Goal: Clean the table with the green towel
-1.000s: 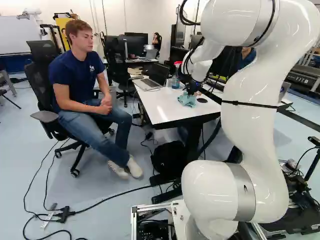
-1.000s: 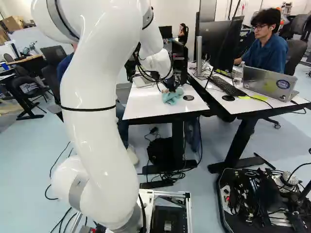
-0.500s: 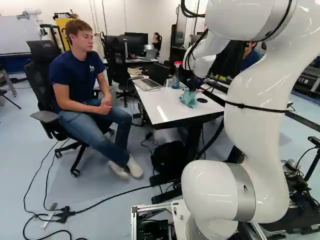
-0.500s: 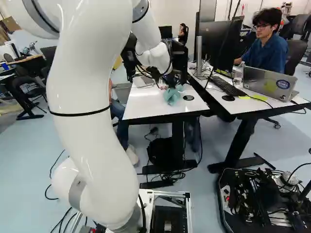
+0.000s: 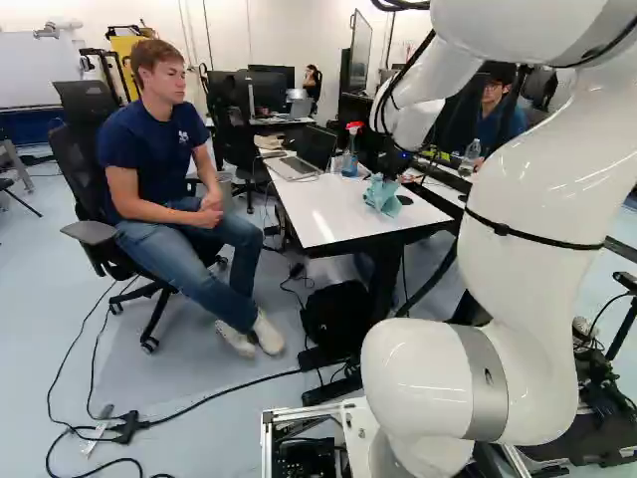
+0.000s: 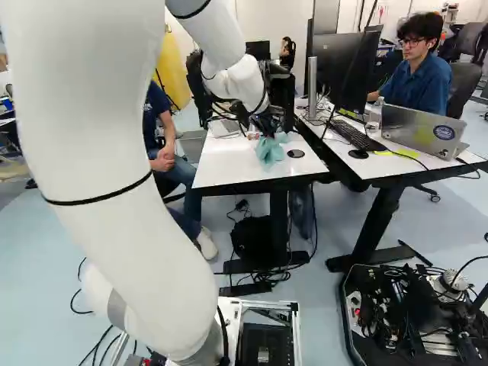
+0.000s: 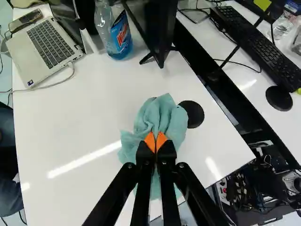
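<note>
Floor spreads pale beneath the white table, where the nearly closed end effector pinches the towel.

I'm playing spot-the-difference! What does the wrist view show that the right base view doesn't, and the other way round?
Only the wrist view shows the blue bottle and the orange pads of the gripper, shut on the towel. Only the right base view shows the black bag under the table and the laptop with a round sticker. Both show the towel, the black disc near it and the keyboard.
</note>
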Controlling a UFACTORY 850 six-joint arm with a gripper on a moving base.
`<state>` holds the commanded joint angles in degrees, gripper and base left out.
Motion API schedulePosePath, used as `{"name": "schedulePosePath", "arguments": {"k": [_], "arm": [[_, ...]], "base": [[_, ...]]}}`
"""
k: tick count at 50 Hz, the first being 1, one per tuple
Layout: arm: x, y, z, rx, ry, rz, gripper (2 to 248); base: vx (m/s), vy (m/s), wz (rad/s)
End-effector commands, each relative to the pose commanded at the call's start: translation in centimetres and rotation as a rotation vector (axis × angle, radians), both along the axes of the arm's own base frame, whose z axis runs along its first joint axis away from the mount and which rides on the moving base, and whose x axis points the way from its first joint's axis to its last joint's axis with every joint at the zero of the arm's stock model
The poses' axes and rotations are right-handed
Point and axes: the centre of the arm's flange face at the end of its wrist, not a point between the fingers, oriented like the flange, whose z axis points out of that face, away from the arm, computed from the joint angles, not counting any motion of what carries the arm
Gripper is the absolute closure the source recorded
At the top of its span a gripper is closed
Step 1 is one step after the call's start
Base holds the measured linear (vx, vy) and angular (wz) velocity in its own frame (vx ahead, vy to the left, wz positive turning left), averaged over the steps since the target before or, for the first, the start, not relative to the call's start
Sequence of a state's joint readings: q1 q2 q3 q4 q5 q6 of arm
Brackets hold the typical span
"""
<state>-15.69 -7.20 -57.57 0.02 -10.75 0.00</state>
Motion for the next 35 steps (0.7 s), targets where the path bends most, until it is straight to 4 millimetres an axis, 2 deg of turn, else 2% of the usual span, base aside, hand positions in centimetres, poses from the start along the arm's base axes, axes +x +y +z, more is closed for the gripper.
{"name": "schedulePosePath", "arguments": {"k": [11, 35], "arm": [[-1.7, 0.2, 1.2, 0.009, 0.002, -0.011, 225], [-3.4, 0.8, 3.7, 0.040, 0.014, -0.029, 225]], "base": [[0.000, 0.000, 0.000], [0.000, 0.000, 0.000]]}}
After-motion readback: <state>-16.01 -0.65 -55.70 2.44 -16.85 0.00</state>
